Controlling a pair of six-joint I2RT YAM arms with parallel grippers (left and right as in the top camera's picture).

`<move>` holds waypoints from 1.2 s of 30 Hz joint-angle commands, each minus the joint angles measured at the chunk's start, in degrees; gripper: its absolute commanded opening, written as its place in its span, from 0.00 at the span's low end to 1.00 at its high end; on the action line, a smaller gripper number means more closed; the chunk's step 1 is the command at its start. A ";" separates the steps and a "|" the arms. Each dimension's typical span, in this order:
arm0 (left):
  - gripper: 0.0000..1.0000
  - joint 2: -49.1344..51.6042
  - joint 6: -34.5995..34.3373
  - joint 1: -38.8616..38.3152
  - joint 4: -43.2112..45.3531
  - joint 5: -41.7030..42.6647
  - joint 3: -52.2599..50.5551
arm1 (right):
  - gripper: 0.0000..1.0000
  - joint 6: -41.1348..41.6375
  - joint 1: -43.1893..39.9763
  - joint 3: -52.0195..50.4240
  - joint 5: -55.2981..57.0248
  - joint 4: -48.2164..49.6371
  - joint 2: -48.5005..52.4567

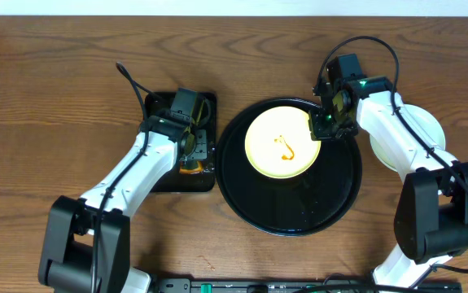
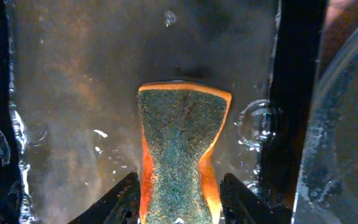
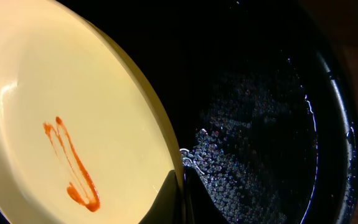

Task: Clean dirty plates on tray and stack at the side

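Observation:
A pale yellow plate with an orange-brown sauce squiggle sits in the upper part of the round black tray. My right gripper is shut on the plate's right rim. In the right wrist view the fingers pinch the rim of the plate, which is tilted above the wet tray. My left gripper is part open around a green-topped orange sponge, not yet squeezed between the fingers. Pale plates lie right of the tray, partly hidden under my right arm.
A small rectangular black tray, wet inside, lies left of the round tray, under my left gripper. The round tray's rim shows at the right of the left wrist view. Both trays rest on a brown wooden table.

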 commanded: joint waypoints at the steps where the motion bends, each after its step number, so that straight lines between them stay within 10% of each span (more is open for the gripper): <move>1: 0.43 2.25 0.33 0.04 0.07 -0.37 -0.28 | 0.01 -0.59 0.46 0.35 -0.07 -0.04 -0.24; 8: 0.43 7.32 0.33 0.04 0.96 -0.33 -0.28 | 0.01 -0.57 0.46 0.35 -0.07 -0.02 -0.24; 12: 0.08 8.41 0.33 0.04 1.79 -0.33 -0.28 | 0.01 -0.57 0.46 0.35 -0.07 -0.04 -0.24; 36: 0.08 -5.03 0.37 0.07 1.81 -0.37 -0.13 | 0.01 -0.57 0.46 0.35 -0.07 -0.04 -0.24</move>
